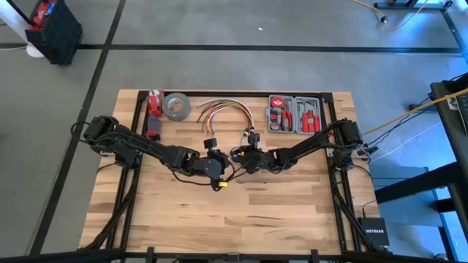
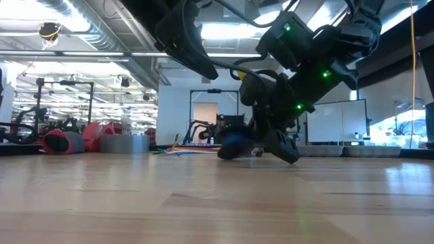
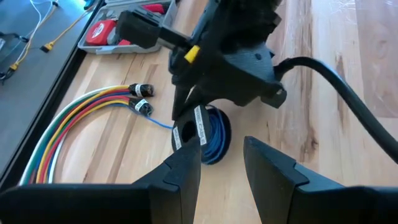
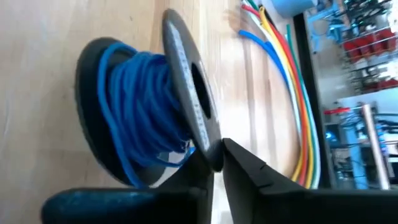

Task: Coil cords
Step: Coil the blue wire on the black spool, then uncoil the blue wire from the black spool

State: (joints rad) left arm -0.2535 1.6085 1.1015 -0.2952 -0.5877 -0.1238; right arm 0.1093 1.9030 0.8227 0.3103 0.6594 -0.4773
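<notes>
A black spool (image 4: 146, 115) wound with thin blue wire (image 3: 214, 134) sits at the table's middle, between my two grippers. A loose stretch of the wire (image 3: 160, 123) runs off it along the table. My right gripper (image 4: 217, 152) is shut on the spool; it also shows in the high view (image 1: 246, 155) and in the left wrist view, over the spool. My left gripper (image 3: 222, 149) is open and empty, its fingers just short of the spool; in the high view (image 1: 223, 162) it is at the spool's left. My right gripper pinches the rim of one of the spool's flanges (image 4: 210, 148) between its two fingers. The spool lies on its side with its axle about level, low at the table (image 2: 234, 146). Whether the spool rests on the table, I cannot tell.
An arched bundle of orange, red, yellow and white cables (image 1: 223, 109) lies just beyond the spool, its black-wrapped ends (image 3: 140, 93) close to it. A grey tape roll (image 1: 176, 107) and red items (image 1: 153, 102) lie at the far left, a tool case (image 1: 295, 115) at the far right.
</notes>
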